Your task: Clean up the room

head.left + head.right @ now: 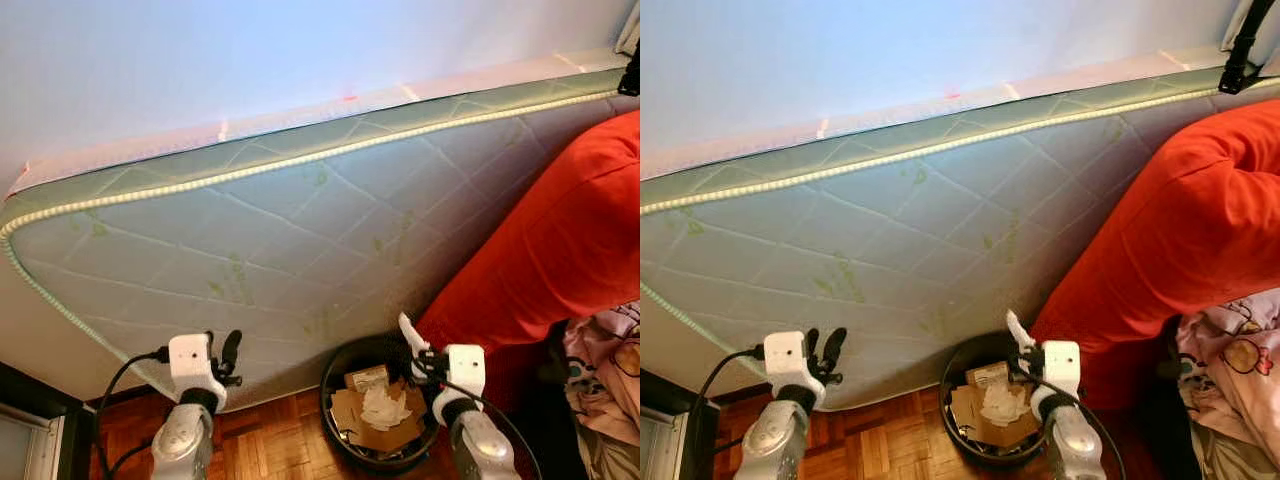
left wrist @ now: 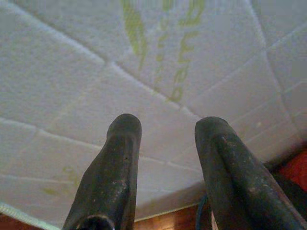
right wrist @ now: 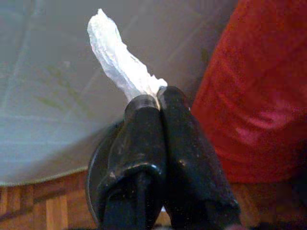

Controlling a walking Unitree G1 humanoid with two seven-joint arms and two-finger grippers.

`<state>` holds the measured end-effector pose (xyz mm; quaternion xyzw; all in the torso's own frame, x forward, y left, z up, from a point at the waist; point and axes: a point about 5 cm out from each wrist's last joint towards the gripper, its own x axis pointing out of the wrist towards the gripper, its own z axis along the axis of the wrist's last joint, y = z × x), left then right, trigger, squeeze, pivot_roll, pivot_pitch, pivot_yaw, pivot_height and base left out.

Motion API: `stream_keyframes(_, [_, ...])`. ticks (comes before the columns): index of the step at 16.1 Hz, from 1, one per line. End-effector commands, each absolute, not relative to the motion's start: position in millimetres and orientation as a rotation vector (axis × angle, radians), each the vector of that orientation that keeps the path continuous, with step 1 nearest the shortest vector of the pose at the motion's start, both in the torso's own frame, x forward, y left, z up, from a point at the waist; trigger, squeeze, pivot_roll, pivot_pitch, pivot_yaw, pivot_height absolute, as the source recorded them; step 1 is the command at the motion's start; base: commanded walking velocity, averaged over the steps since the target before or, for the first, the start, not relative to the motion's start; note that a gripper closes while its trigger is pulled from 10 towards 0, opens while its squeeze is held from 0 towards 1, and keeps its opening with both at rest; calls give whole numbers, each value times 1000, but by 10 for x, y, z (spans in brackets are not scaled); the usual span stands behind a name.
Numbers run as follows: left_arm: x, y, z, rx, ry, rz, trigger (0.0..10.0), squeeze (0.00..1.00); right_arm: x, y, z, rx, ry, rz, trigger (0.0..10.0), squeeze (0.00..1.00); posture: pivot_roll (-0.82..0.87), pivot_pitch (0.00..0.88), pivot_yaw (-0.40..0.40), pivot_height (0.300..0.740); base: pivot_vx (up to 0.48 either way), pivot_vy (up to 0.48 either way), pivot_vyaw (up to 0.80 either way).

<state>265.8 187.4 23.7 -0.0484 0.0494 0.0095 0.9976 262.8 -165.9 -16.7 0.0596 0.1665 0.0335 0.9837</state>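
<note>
My right gripper (image 1: 418,355) is shut on a crumpled white tissue (image 3: 120,60) that sticks out beyond its fingertips. It hovers over the rim of a black round bin (image 1: 340,440) on the wooden floor, which holds cardboard scraps (image 1: 350,410) and crumpled white paper (image 1: 382,405). My left gripper (image 1: 230,352) is open, with nothing between its fingers (image 2: 120,158), and is raised in front of the quilted mattress (image 1: 280,220).
The pale mattress leans against the white wall and spans most of the view. A red duvet (image 1: 560,240) lies at the right, with patterned pink bedding (image 1: 605,370) below it. A dark piece of furniture (image 1: 30,420) stands at the lower left. A cable (image 1: 115,385) hangs from my left wrist.
</note>
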Motion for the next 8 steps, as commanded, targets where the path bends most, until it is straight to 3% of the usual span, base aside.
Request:
stream_keyframes(1, [2697, 1884, 289, -94, 88, 24, 10000, 0, 2709, -1645, -72, 121, 275, 74, 10000, 0, 40, 102, 26, 740, 0, 0, 0])
stream_keyframes(4, [2717, 1951, 407, -56, 47, 15, 10000, 0, 2843, -1614, 89, 124, 184, 83, 10000, 0, 38, 82, 28, 740, 0, 0, 0])
stream_keyframes(8, [2537, 2104, 395, -42, 50, 61, 10000, 0, 2882, -1586, 330, 107, 4, 83, 10000, 0, 39, 77, 23, 740, 0, 0, 0])
